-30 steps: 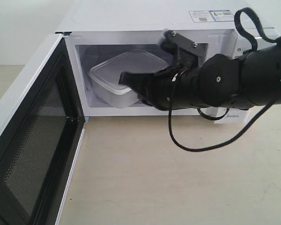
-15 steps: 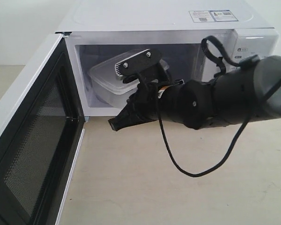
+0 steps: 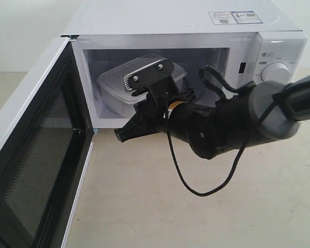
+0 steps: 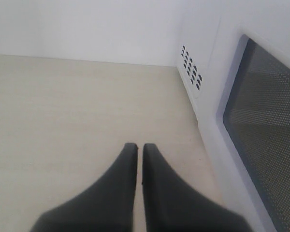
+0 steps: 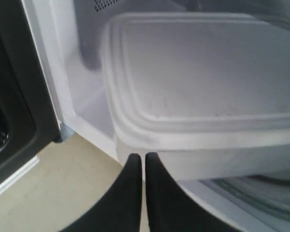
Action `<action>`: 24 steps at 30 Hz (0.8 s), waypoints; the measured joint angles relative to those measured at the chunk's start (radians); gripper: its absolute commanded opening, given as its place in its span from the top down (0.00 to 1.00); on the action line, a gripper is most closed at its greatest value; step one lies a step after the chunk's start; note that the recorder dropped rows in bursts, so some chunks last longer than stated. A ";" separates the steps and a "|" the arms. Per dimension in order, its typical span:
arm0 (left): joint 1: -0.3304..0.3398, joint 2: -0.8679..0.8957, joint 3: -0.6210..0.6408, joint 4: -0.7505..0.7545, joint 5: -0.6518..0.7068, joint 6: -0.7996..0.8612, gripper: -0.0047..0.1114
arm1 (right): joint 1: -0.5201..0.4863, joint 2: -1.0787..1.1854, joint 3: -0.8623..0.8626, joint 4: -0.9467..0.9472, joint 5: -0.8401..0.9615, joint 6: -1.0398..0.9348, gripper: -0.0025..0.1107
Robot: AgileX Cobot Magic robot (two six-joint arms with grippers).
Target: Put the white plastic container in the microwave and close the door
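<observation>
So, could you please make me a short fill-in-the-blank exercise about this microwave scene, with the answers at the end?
1. The white plastic container lies ____ the microwave.
2. The door stands wide ____.
3. The right hand is in front of the container; it is ____ and holds nothing.

Answers: inside; open; shut

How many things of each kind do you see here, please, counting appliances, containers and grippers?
microwave: 1
white plastic container: 1
grippers: 2, the left gripper and the right gripper
Total: 4
</observation>
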 measured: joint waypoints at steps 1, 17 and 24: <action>0.000 0.000 0.000 0.000 0.000 0.000 0.92 | 0.000 0.014 -0.014 -0.011 -0.002 0.012 0.98; 0.000 0.000 0.000 0.000 0.000 0.000 0.92 | -0.030 0.099 -0.175 0.011 0.039 0.020 0.98; 0.000 0.000 0.000 0.000 0.000 0.000 0.92 | -0.030 0.086 -0.175 0.011 0.255 -0.020 0.98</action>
